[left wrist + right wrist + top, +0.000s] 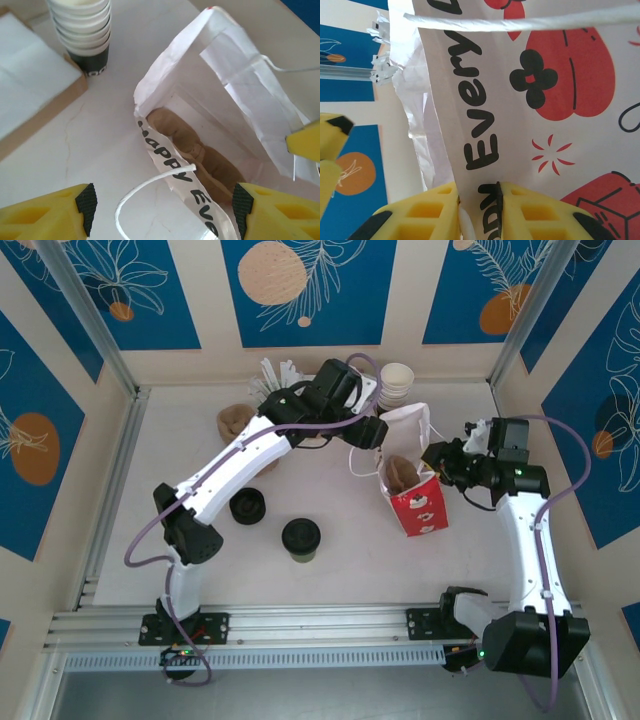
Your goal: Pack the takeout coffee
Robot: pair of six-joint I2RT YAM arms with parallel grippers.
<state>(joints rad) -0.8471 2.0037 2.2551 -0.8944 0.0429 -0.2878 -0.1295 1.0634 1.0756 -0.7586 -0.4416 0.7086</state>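
The bag point(420, 512) is thin matt paper, creased, printed red on white, with a twisted paper cord point(150, 182) as its handle. The tray point(200, 150) inside is rough brown pulp. The worktop point(100, 140) is smooth, faintly veined and slightly shiny. The coffee cup point(303, 554) is matt paper under a black plastic lid point(301, 534). The rail point(320, 620) along the worktop's near edge is ribbed bare metal.

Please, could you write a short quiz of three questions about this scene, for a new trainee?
1. True or false: the takeout coffee already stands inside the paper bag.
2. Which one grips the bag's edge? A) left pincer B) right pincer
3. Fill in: over the bag's mouth, the left pincer's jaws stand ____.
Key: 1 false, it stands on the table; 2 B; 3 open.
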